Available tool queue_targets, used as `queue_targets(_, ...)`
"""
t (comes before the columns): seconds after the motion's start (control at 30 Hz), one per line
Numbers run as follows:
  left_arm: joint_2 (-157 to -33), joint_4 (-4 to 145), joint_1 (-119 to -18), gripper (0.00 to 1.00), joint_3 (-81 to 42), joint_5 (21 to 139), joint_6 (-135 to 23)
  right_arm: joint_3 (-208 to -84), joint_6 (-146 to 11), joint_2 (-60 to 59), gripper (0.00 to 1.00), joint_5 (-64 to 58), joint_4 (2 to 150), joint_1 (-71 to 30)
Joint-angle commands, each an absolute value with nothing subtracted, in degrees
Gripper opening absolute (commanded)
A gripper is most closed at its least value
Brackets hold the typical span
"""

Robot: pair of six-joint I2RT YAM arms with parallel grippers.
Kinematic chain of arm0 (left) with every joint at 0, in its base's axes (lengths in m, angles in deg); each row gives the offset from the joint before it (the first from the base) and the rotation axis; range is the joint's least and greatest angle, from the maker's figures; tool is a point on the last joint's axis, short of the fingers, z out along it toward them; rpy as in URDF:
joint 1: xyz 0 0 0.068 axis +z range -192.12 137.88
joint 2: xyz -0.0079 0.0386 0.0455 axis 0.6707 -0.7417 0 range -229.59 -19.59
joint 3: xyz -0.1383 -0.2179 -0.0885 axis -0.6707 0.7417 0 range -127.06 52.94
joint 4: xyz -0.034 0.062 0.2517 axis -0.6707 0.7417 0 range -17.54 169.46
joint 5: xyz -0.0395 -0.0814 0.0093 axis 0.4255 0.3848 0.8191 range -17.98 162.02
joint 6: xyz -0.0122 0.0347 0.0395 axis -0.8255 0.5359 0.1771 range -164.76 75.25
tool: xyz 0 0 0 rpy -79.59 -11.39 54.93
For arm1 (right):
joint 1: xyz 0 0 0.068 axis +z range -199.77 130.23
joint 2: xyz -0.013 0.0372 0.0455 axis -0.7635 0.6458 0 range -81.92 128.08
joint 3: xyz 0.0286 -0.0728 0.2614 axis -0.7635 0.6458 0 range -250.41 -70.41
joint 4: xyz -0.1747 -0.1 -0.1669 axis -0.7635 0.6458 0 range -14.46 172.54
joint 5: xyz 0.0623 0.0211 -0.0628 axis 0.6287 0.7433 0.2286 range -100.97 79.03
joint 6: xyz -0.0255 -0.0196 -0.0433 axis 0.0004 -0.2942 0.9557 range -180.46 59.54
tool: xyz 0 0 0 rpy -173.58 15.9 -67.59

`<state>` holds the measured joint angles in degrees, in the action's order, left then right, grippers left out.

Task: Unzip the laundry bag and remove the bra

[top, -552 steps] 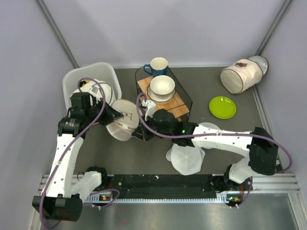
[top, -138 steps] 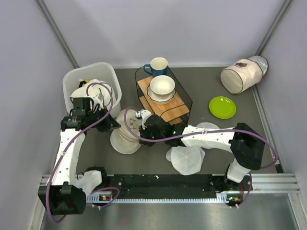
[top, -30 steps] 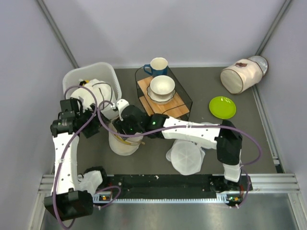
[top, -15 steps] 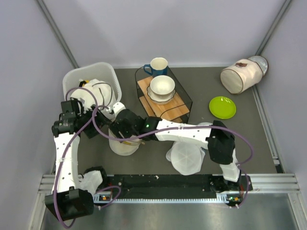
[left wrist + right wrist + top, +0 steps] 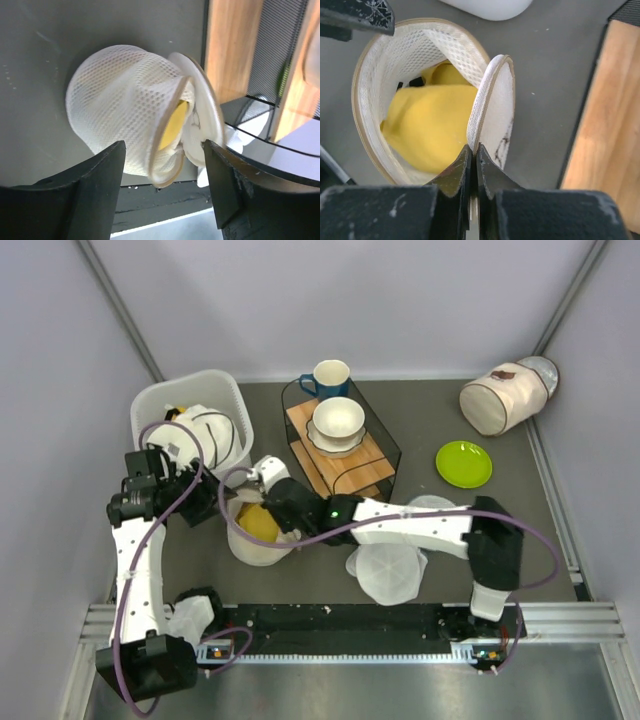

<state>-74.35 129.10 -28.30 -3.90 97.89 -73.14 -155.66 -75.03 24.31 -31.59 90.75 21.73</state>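
Note:
The laundry bag (image 5: 252, 547) is a cream mesh pouch on the table left of centre, and its zipped rim gapes open. My right gripper (image 5: 282, 523) (image 5: 474, 150) is shut on the edge of the bag's lifted round flap (image 5: 497, 105), which bears a small dark mark. Inside the bag (image 5: 380, 65) lies a yellow cloth item (image 5: 432, 125) (image 5: 259, 524). The bra is hidden. My left gripper (image 5: 205, 508) (image 5: 164, 150) stands open just left of the bag (image 5: 115, 110), with nothing between its fingers.
A white basket (image 5: 150, 410) stands at the back left. Beside the bag is a wire rack (image 5: 385, 445) holding a wooden board and a bowl (image 5: 338, 420), with a blue mug (image 5: 330, 377) behind. White discs (image 5: 388, 570), a green plate (image 5: 464, 464) and a cylinder bag (image 5: 500, 398) lie to the right.
My right gripper has closed on the bag's flap and drawn it back to the right, baring the yellow cloth inside. The left gripper's jaws have opened wide.

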Motion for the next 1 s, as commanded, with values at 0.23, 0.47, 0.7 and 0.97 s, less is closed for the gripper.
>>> queue_targets(0.23,-69.69,120.8,-35.61,0.68,-7.7,112.01,-77.97,-137.91,-76.81,-2.38,0.0,-38.04,74.05,22.38)
queue_targets(0.47,-71.87,118.17,-50.89,0.68,-7.53,100.26,-79.12,-137.65,-79.97,-2.29,0.0,-36.81,74.84,22.04)
queue_targets(0.7,-70.14,119.21,-54.07,0.63,3.01,93.92,-79.38,-136.86,-82.26,-2.38,0.0,-35.32,77.12,20.72)
queue_targets(0.97,-69.68,117.38,-55.31,0.7,9.0,91.09,-80.53,-136.68,-83.49,-1.15,0.0,-31.89,77.57,19.66)
